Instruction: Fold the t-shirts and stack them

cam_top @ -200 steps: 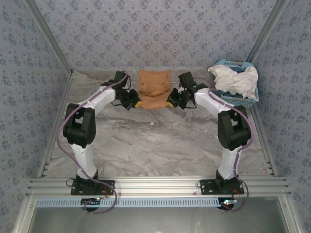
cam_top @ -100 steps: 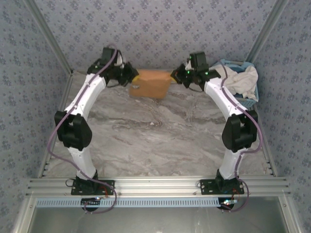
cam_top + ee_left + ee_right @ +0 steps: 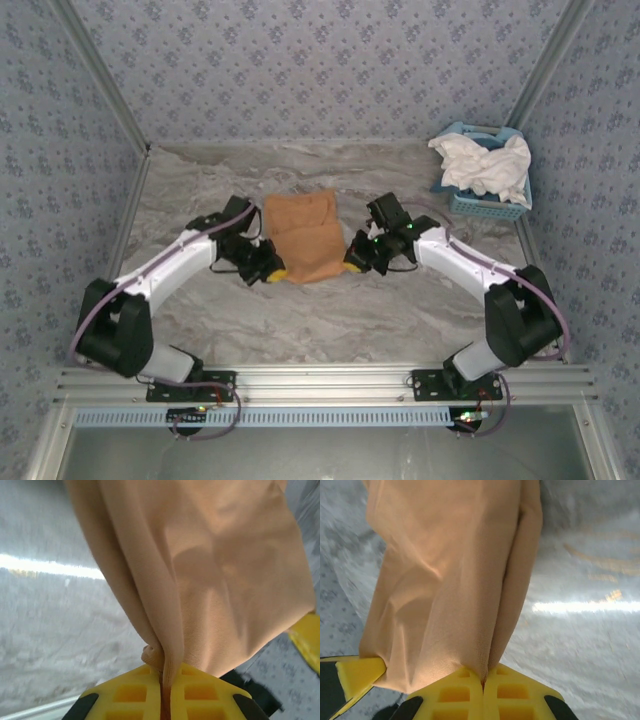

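We judge that we are in the middle of folding the tan shirt [image 3: 300, 240], with the stacking not yet begun. The left gripper [image 3: 272, 273] is clamped shut on the shirt's near left corner and the right gripper [image 3: 352, 264] on its near right corner. In each wrist view the yellow fingers meet with a pinch of cloth caught in the seam between them. The shirt lies about midway between the table's [image 3: 330, 320] left and right edges. It runs from the grippers away toward the far edge as a narrow oblong. A faint crosswise line about halfway along suggests it is already doubled. The near edge looks drawn fairly straight between the two grips. As we see it, the next move calls for both arms to work together and keep that edge taut and level. They could lay it flat, or carry it over onto the far part for another fold, and should let go only once the layers sit square. If one side led the other, the oblong would skew. The cloth is soft and thin, plain tan on the side facing us with no print in sight, and it hangs from the pinches in loose creases. The white shirt [image 3: 485, 165] sits crumpled in the basket [image 3: 490, 208] at the far right corner, unfolded.
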{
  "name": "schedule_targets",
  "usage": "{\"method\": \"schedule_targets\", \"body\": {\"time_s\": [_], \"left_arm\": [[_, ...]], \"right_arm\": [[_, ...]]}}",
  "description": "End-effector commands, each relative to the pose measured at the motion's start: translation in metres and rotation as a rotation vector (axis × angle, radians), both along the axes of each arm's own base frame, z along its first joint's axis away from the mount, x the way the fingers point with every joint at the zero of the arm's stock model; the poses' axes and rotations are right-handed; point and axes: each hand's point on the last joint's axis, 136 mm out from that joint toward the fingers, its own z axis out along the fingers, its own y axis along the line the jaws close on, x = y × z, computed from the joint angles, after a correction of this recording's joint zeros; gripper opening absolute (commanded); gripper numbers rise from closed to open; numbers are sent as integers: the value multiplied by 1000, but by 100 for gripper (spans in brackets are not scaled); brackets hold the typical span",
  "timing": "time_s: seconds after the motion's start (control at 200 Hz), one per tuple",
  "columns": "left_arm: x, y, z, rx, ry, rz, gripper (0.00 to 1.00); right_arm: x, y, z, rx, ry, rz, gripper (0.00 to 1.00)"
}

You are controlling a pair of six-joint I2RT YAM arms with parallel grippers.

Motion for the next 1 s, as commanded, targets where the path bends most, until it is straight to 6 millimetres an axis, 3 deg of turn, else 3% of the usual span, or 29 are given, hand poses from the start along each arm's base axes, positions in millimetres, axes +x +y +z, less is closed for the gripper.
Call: {"method": "schedule_targets", "body": {"time_s": [0.0,0.195,0.28,0.34,0.475,0.66,0.794,0.814,0.854,0.994], "left_arm": [[-41,7,-25,3,147,1,9],[-79,21,-46,68,190,-13,9],[-92,24,-43,61,184,9,9],[-93,26,-35,44,157,35,9],[-77,29,-7,19,43,114,11],[-40,32,10,36,-15,214,15],[-1,42,27,33,-51,319,16],[5,43,29,34,-50,335,16],[15,46,34,32,-43,357,16],[48,46,43,25,-15,362,15]], "right_arm": [[-39,-7,-23,-43,113,35,0],[-92,-6,-42,-76,236,149,0],[-105,-2,-35,-80,240,202,0],[-104,1,-22,-77,205,218,0],[-90,7,11,-65,129,219,0],[-60,20,30,-22,102,162,0],[-29,23,36,-14,82,116,0],[-20,27,47,3,54,110,0],[-10,28,49,5,51,95,0],[29,33,60,17,22,49,0]]}}
